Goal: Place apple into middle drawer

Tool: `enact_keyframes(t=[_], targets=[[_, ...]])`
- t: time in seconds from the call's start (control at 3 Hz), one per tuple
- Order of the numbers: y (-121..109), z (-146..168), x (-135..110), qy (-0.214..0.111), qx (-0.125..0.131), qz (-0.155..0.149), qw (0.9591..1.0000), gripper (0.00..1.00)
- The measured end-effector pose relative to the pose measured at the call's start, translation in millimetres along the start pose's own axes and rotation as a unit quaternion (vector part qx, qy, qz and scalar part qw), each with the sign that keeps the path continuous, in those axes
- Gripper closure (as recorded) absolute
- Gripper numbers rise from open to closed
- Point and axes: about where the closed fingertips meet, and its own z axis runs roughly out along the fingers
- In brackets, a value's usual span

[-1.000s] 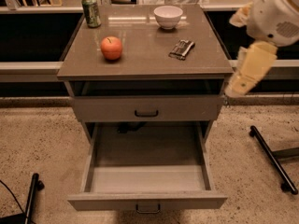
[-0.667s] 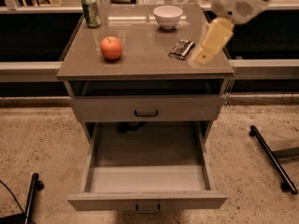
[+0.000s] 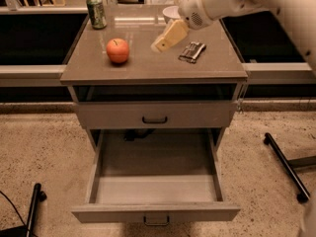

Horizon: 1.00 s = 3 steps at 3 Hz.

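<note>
At the back left of the tabletop [image 3: 148,70], a green drink can [image 3: 96,12] is stood upright. Its writing cannot be read. The apple [image 3: 118,51] is set near the front left with room all round it, so it can likely be reached from above. Just to its right, not touching it, the end effector [image 3: 159,44] is held well above the tabletop and pointed more sideways than down, toward the apple, most likely ready for a grab. It is fully open. A white bowl [image 3: 170,12] is partly hidden behind it. Further right a dark snack packet [image 3: 192,52] is laid flat, and no label can be read. Below, the middle drawer [image 3: 155,189] is pulled right out, so the apple can be dropped in.
</note>
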Motion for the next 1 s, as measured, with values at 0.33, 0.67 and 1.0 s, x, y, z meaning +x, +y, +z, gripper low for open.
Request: enact_keyframes(t=[0.33,0.67,1.0], targets=[[-10.1,48.1,-4.1,-0.05,-0.004,0.01,0.9987,0.0],[-9.3,55.7,-0.8,-0.056,-0.011,0.014,0.9983,0.0],[-5.7,62.1,-3.8,-0.07,-0.022,0.025,0.997,0.0]])
